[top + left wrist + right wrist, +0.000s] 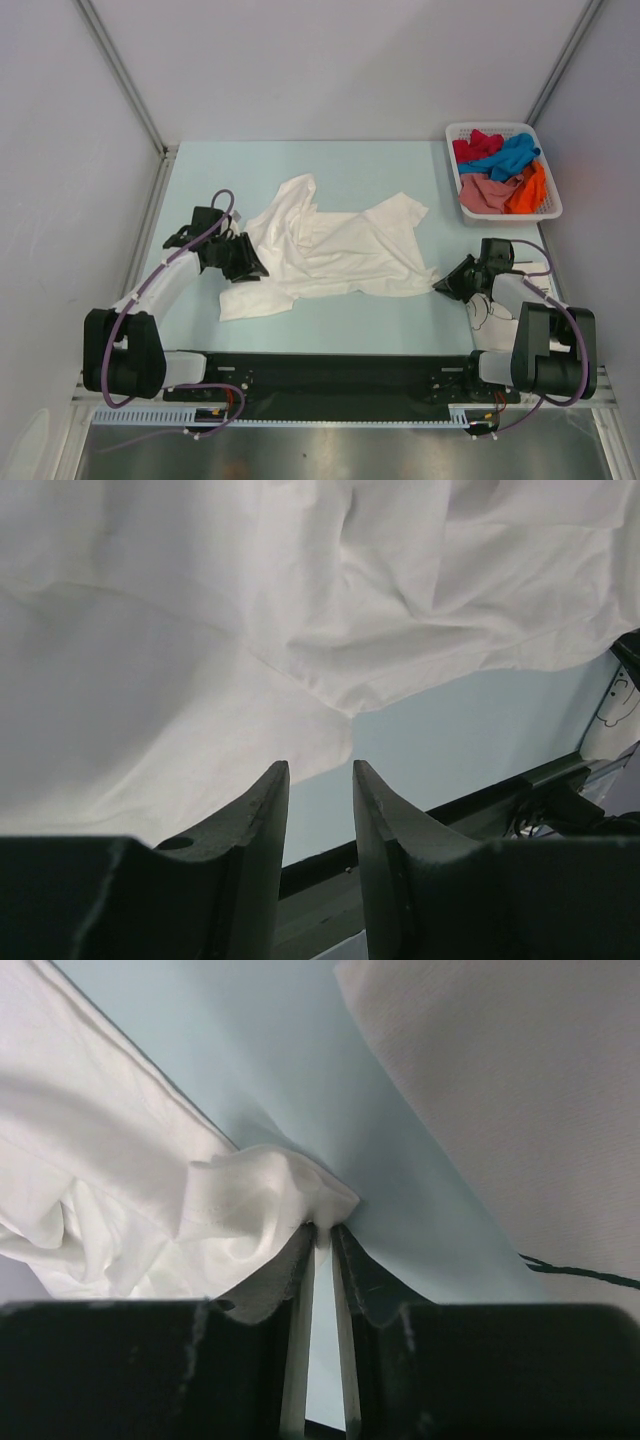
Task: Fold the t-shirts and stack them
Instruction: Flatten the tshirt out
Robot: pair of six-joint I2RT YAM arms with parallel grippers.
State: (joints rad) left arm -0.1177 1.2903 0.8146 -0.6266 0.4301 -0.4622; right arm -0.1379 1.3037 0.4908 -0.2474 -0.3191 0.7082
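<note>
The white shirt (335,250) lies crumpled and creased at frame centre on the table (400,170). Left gripper (320,770): fingers apart, nothing between them, tips at the shirt's edge. Right gripper (322,1228): fingers nearly together, pinching the shirt's lower-right corner. Basket (453,165), upper right: coloured shirts (515,155) heaped, outlines unclear. The printed shirt (487,312), lower right, is mostly hidden under the arm (535,335).
</note>
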